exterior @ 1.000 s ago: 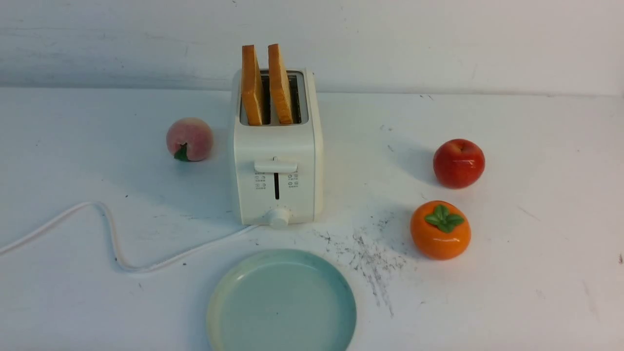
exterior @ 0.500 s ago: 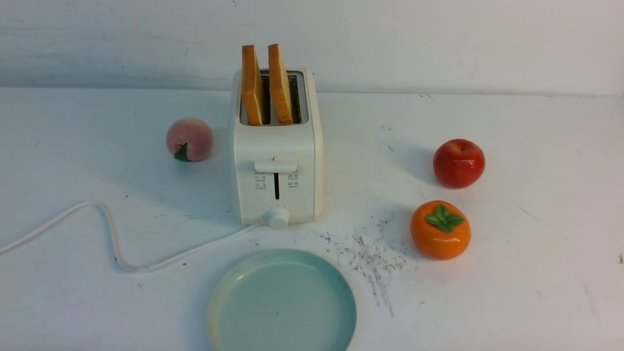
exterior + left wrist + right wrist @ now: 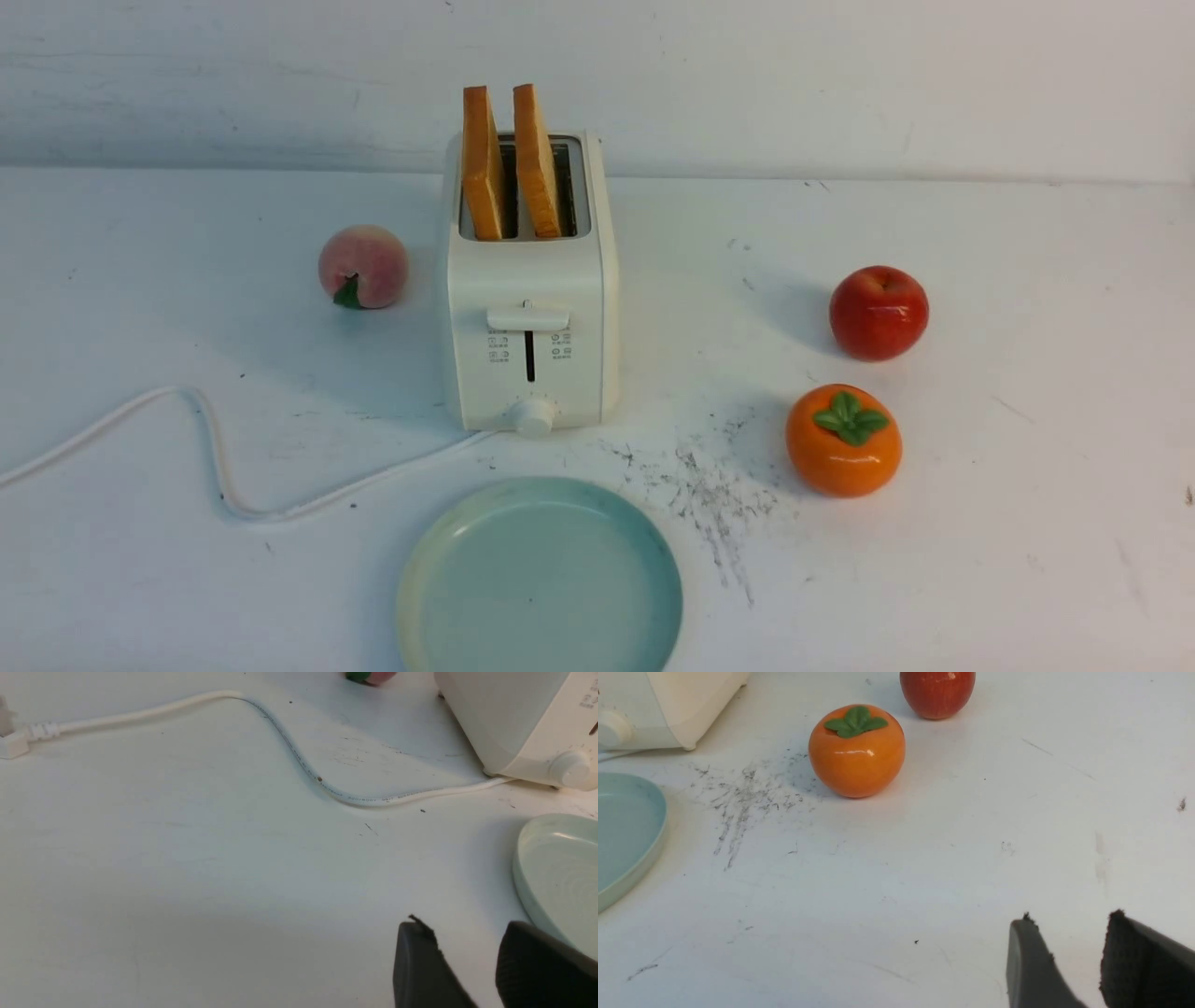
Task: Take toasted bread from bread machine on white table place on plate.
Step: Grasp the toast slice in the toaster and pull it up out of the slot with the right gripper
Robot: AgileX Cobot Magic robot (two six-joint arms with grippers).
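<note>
Front view, any claw in it?
— None in sight. Both slices of toasted bread (image 3: 483,163) upright in the slots of the bread machine (image 3: 530,327), top edges well clear of the housing, open air above. Bare plate (image 3: 541,579) on the white table (image 3: 1027,523), just before the knob (image 3: 534,416).

Left wrist view?
— Jaws of the left claw (image 3: 467,933) parted, nothing between the fingers (image 3: 416,970). Plate rim just beside one finger, machine's lower corner farther ahead. Wide stretch of table between claw and cord (image 3: 299,760).

Right wrist view?
— Jaws of the right claw (image 3: 1069,926) likewise apart, gripping nothing. Ahead, persimmon (image 3: 857,756), then apple (image 3: 937,693), both well apart from the fingertips. Plate edge and machine corner off to the side, past the scratch marks (image 3: 738,798). Broad table surface in between.
</note>
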